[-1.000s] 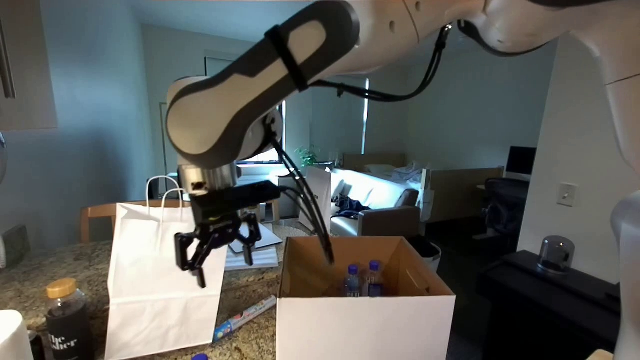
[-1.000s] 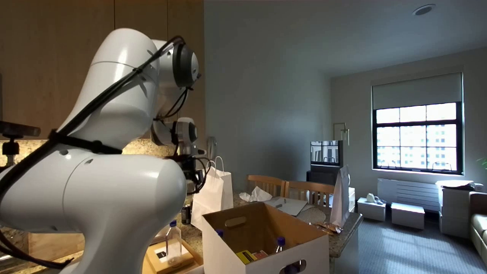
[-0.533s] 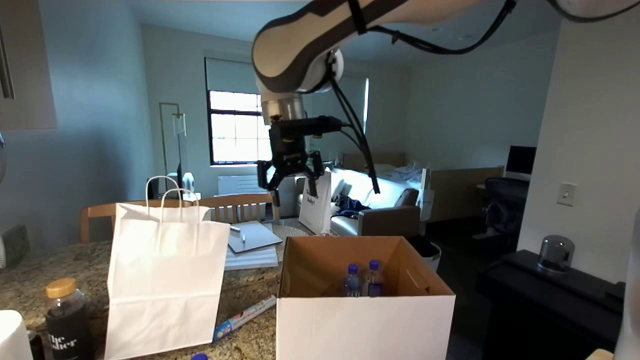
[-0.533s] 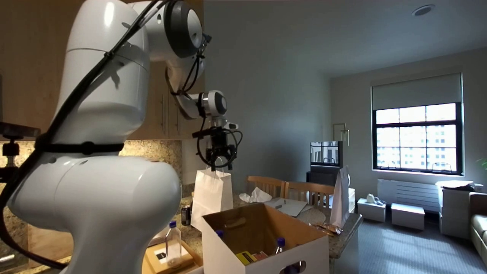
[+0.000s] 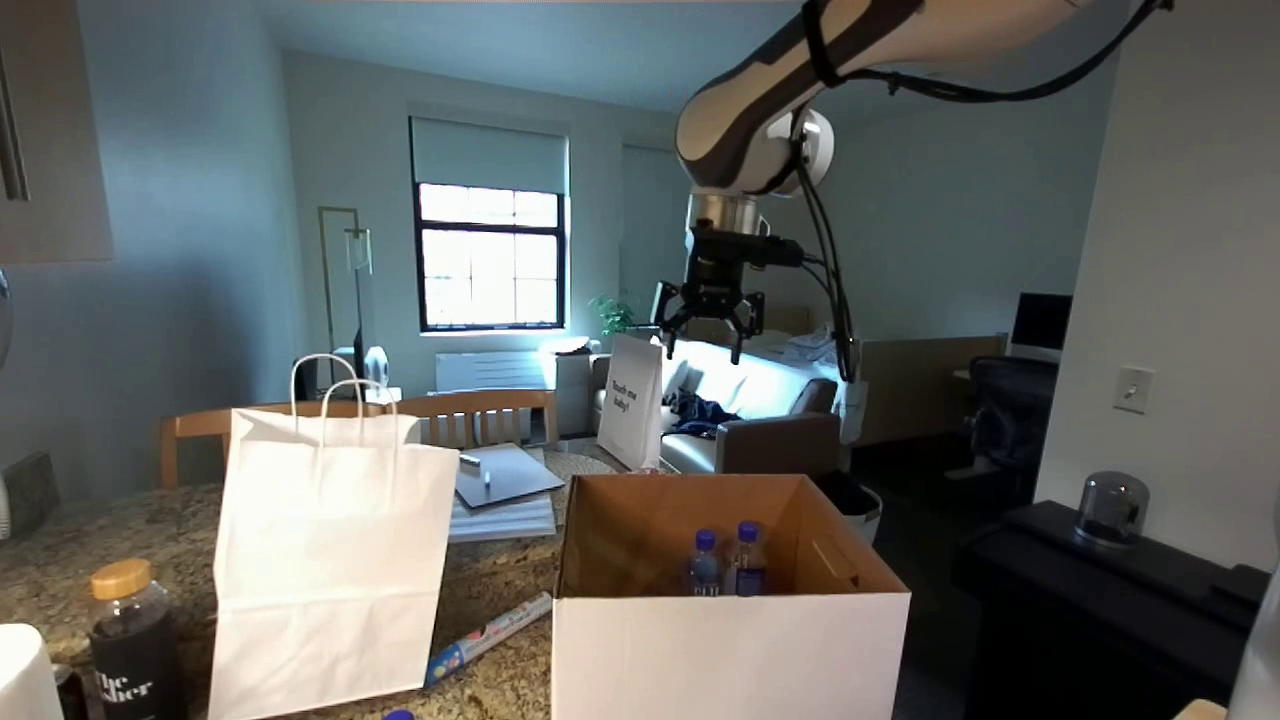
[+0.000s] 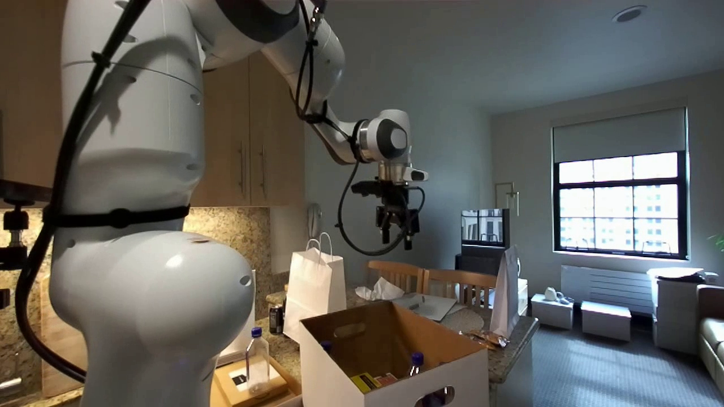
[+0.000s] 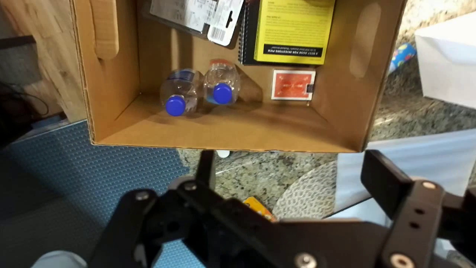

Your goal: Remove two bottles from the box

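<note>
Two clear bottles with blue caps stand together inside the cardboard box (image 7: 223, 130), white outside and brown within. In the wrist view the left bottle (image 7: 181, 87) bears a blue label and the right bottle (image 7: 222, 78) shows a reddish one. Their tops rise into view in an exterior view. Another blue cap (image 6: 326, 346) peeks over a rim of the box (image 6: 334, 373). Outside, a similar clear bottle (image 6: 258, 364) stands on a tan carton. My gripper (image 5: 704, 350) hangs open, high above the counter beyond one box wall, with nothing between its fingers (image 7: 385, 182).
Also in the box lie a yellow book (image 7: 293, 33), a red card pack (image 7: 292, 85) and a blister package (image 7: 197, 13). A tall white paper bag (image 5: 335, 560) and a patterned tube (image 5: 490, 635) sit beside it. Papers (image 5: 505, 500) lie farther back.
My gripper has risen from in front of the white paper bag and swung across to the box's side, staying open. The box and the bottles have not moved.
</note>
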